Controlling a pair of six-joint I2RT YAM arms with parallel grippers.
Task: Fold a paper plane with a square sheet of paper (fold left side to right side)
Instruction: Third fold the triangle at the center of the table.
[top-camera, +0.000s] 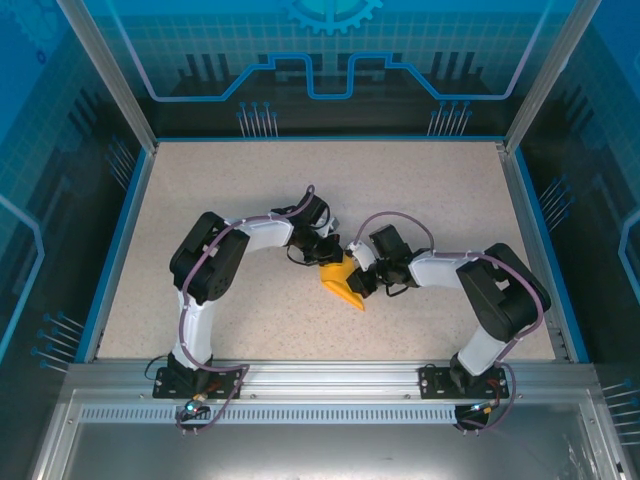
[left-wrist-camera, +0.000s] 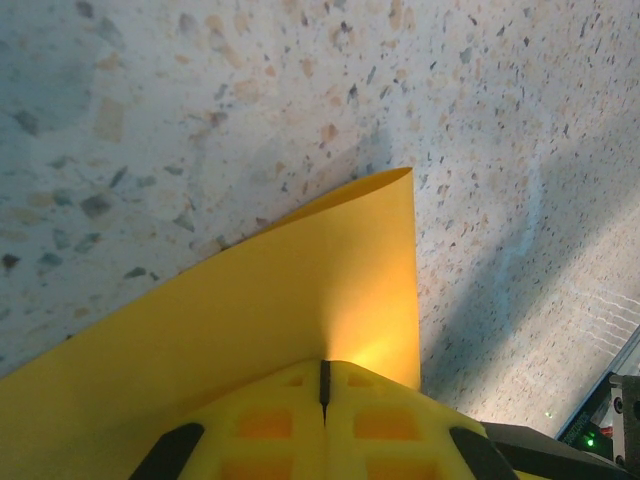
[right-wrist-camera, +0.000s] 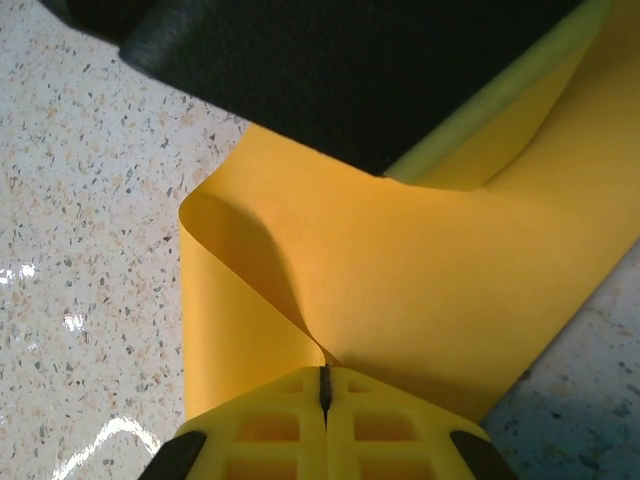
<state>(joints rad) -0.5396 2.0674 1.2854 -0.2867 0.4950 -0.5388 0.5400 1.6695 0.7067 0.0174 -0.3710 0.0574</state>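
The left gripper (left-wrist-camera: 323, 372) has its two yellow fingers pressed together with only a thin dark seam between them. It pinches the edge of the square sheet of paper (left-wrist-camera: 290, 300), which rises away from the fingertips as a smooth slanted face ending in one rounded corner.

The right gripper (right-wrist-camera: 325, 375) is likewise squeezed closed. It nips the sheet where a crease runs into its seam. To the left of that point the paper curls over in a soft loop, not pressed flat.

From above, the sheet is near the middle of the table (top-camera: 450, 200), a little toward the near edge, between the two gripper heads that meet over it.

The gripper heads cover the sheet's upper part in the overhead view, so only a wedge pointing at the near edge shows. In the left wrist view the sheet is cut off at the lower left. In the right wrist view it runs off to the right, under the dark body of the other gripper. I cannot tell how many layers each pinch holds, or whether the paper touches the table.
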